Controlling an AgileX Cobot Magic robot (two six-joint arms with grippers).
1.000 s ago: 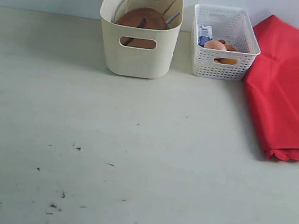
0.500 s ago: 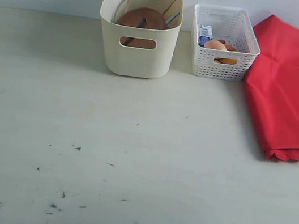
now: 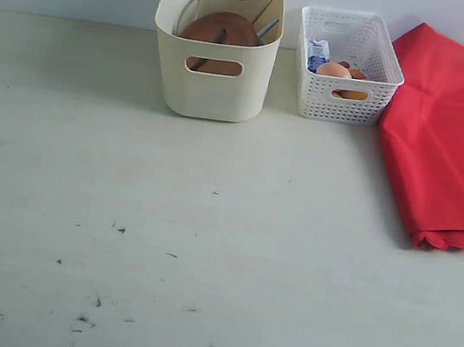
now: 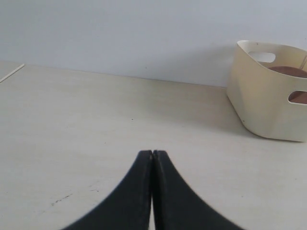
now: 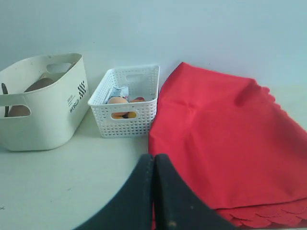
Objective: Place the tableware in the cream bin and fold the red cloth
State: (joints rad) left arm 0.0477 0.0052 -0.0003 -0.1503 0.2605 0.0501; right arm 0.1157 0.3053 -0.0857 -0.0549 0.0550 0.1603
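Observation:
The cream bin (image 3: 210, 81) stands at the back of the table with the round brown plate (image 3: 221, 27) leaning inside it, chopsticks (image 3: 265, 7) and a dark spoon handle (image 3: 220, 38) poking up beside it. The red cloth (image 3: 456, 140) lies folded at the right, scalloped edge toward the front. Neither gripper shows in the exterior view. My left gripper (image 4: 152, 153) is shut and empty, low over bare table, with the cream bin (image 4: 268, 96) off to one side. My right gripper (image 5: 154, 157) is shut and empty, pulled back from the red cloth (image 5: 225, 139), near its edge.
A white lattice basket (image 3: 346, 68) with an egg, an orange and a packet stands between the bin and the cloth, the same basket (image 5: 125, 103) showing in the right wrist view. Dark scuff marks (image 3: 95, 302) dot the front of the table.
The right arm, dark at the right edge over the cloth a second ago, dropped to the lower right edge and has now left the exterior view. The cloth and bins have not moved.

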